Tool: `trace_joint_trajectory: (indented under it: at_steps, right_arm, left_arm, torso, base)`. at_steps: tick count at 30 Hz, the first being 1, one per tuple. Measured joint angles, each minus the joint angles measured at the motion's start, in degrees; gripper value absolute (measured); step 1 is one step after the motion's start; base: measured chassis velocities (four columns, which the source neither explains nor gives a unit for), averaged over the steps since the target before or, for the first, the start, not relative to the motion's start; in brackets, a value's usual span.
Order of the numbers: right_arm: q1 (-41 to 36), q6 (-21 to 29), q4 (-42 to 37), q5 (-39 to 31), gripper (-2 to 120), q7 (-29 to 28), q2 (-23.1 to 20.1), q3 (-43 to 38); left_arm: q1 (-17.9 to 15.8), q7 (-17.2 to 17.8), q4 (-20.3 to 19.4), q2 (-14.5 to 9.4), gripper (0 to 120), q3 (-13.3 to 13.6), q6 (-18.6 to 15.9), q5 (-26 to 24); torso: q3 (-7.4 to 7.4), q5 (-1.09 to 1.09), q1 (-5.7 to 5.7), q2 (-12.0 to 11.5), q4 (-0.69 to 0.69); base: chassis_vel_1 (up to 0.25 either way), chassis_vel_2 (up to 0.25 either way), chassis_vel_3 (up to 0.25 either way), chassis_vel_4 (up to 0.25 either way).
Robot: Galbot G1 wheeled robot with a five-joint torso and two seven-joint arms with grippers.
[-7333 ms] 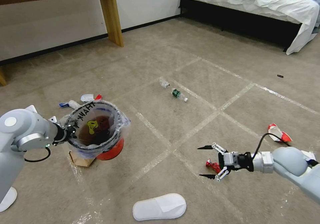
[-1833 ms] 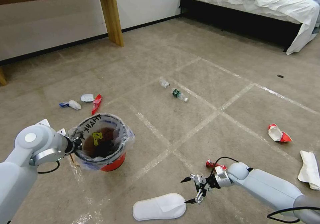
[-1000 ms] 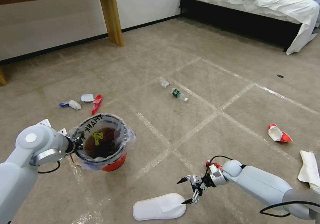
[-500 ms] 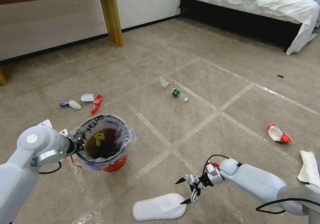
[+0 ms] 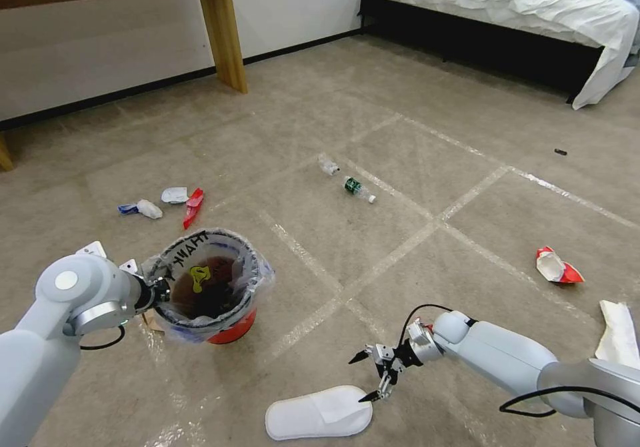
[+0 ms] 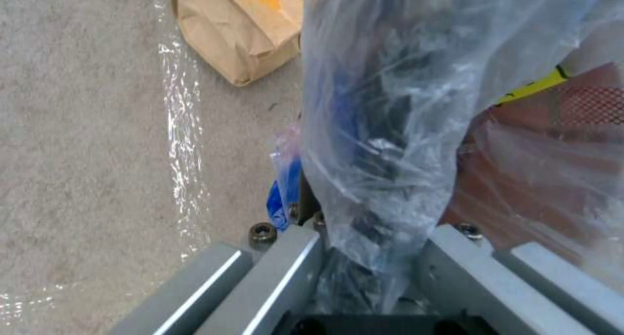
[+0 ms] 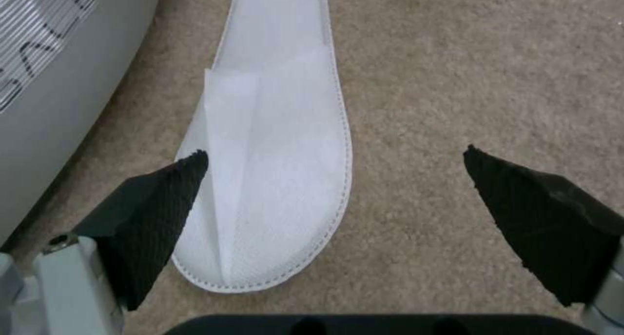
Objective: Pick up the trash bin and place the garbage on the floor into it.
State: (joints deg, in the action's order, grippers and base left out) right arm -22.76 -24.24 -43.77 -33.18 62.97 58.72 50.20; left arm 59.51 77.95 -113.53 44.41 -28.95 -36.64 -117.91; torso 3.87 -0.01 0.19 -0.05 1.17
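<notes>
We've got our left end effector (image 5: 159, 292) clamped onto the bagged rim of the red trash bin (image 5: 212, 286), just off the carpet floor (image 5: 413, 187). Our right end effector (image 5: 369, 377) hangs wide open right over the near end of the white slipper (image 5: 319, 412), which lies flat beside the bin.

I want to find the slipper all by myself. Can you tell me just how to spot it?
Start at the red trash bin that the left gripper holds by its rim. Look across the carpet toward the open right gripper; just below its fingertips lies the slipper. It is flat, long, plain white and bigger than any other litter around.
</notes>
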Motion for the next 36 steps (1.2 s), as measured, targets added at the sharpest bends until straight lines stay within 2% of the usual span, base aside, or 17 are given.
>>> trace_joint_trajectory:
  at_steps: [18, 36]
  right_arm:
    - [2.7, 0.9, -2.1, -0.1, 100, 0.2, 0.7, 1.3]
    - [2.8, 1.7, -2.1, 0.5, 100, -0.5, 3.4, 2.4]
  left_arm:
    - [-0.6, -0.1, 0.0, 0.2, 0, 0.1, -0.1, 0.0]
    - [-0.6, -0.1, 0.1, 0.5, 0, 0.2, -0.1, 0.0]
  torso:
    - [0.00, 0.00, 0.00, 0.0, 0.00]
    - [0.00, 0.00, 0.00, 0.0, 0.00]
  base:
    - [0.000, 0.000, 0.000, 0.000]
    - [0.000, 0.000, 0.000, 0.000]
